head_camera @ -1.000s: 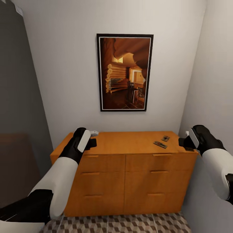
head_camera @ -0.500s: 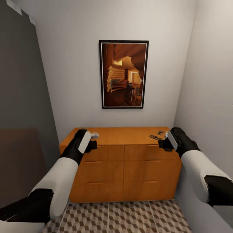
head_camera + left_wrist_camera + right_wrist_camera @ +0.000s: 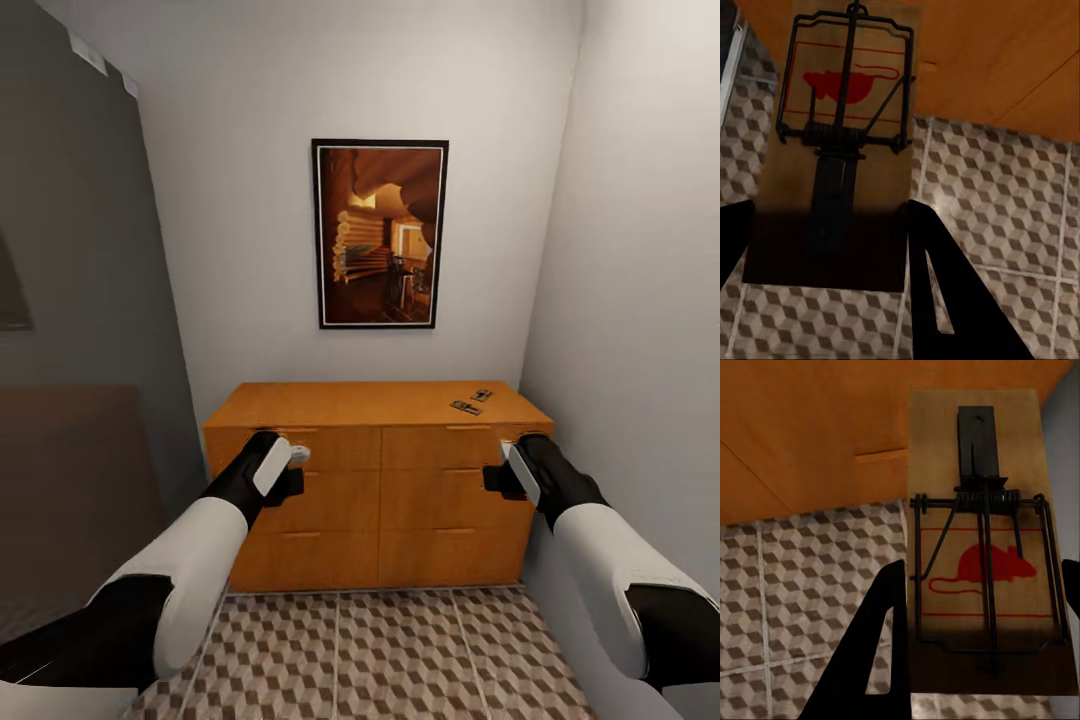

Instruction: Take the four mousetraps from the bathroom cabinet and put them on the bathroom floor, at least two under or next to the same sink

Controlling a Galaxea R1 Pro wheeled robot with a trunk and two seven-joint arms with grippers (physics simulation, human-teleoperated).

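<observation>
The orange-brown cabinet (image 3: pixel 372 510) stands against the far wall. Two mousetraps (image 3: pixel 465 407) (image 3: pixel 481 395) lie on its top near the right end. My left gripper (image 3: pixel 291 466) hangs in front of the upper left drawer, shut on a mousetrap (image 3: pixel 840 142) with a red mouse print and a dark wire bar. My right gripper (image 3: pixel 496 478) hovers before the cabinet's right drawers, shut on another mousetrap (image 3: pixel 982 547). Both held traps stick out past the fingers (image 3: pixel 945 300) (image 3: pixel 874 652) over the cube-patterned bathroom floor (image 3: pixel 400 650).
A framed picture (image 3: pixel 380 235) hangs above the cabinet. A dark grey panel (image 3: pixel 80 300) closes the left side and a pale wall (image 3: pixel 640 300) the right. The cabinet fills the width of the narrow alcove.
The camera has backed away from the cabinet, so more floor shows. Both grippers now sit lower, in front of the drawers instead of at the cabinet top. The right arm has swung inward.
</observation>
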